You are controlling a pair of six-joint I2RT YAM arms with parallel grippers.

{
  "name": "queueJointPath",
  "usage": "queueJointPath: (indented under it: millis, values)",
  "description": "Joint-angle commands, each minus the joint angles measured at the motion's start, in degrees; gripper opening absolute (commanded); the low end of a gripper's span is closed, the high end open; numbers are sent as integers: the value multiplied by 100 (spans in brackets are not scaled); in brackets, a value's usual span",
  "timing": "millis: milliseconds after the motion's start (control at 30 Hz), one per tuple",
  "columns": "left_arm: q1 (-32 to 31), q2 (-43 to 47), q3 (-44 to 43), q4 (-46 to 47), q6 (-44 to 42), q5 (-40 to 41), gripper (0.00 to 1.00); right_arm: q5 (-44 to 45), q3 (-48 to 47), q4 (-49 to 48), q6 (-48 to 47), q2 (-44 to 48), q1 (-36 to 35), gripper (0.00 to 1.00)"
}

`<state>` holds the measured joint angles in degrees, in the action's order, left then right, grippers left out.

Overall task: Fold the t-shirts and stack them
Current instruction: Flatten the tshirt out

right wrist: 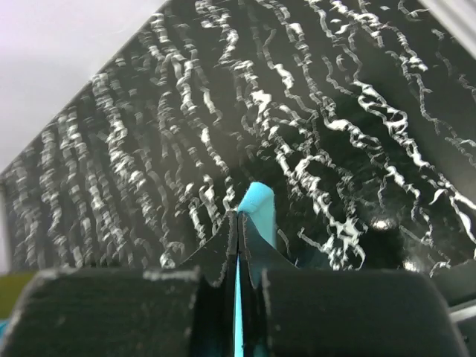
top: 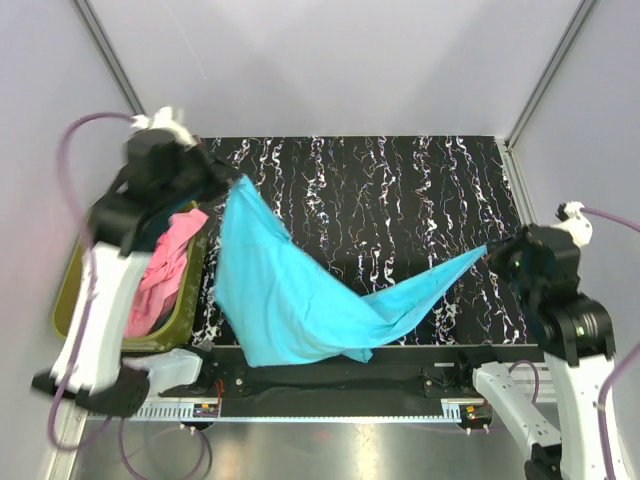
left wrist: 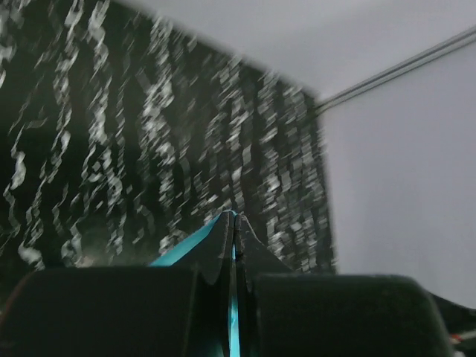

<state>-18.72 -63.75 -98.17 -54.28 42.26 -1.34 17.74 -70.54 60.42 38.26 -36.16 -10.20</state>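
Note:
A turquoise t-shirt (top: 290, 290) hangs stretched between both grippers above the black marbled table (top: 400, 190), its lower part sagging to the near edge. My left gripper (top: 228, 182) is shut on one corner at the upper left; a strip of turquoise cloth (left wrist: 234, 305) shows between its jaws. My right gripper (top: 492, 254) is shut on the other corner at the right; a turquoise tip (right wrist: 257, 204) sticks out past its jaws. A pink t-shirt (top: 165, 265) lies in the olive-green bin (top: 70, 290). The light blue and grey shirts are out of view.
The olive-green bin stands at the left edge of the table, under the left arm. White walls with metal corner rails (top: 545, 70) close in the back and sides. A metal rail with cabling (top: 330, 385) runs along the near edge.

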Motion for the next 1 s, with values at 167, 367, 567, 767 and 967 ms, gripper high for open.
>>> queueJointPath:
  millis: [167,367,567,767,967]
  values:
    - [334,-1944,-1797,895,-165,-227,0,766,-1345,-2105,-616,-1874,-26,0]
    - [352,-2162,-2809,110,-315,-182,0,1240,-2474,-1175,-1110,-2126,-35,0]
    - [352,-511,347,927,-183,-340,0,498,-244,-304,-24,-780,-26,0]
    - [352,318,3328,1244,-280,-604,0,37,1718,487,1209,21,-26,5]
    - [352,477,4613,1253,-517,-499,0,660,1597,542,1834,-197,-26,56]
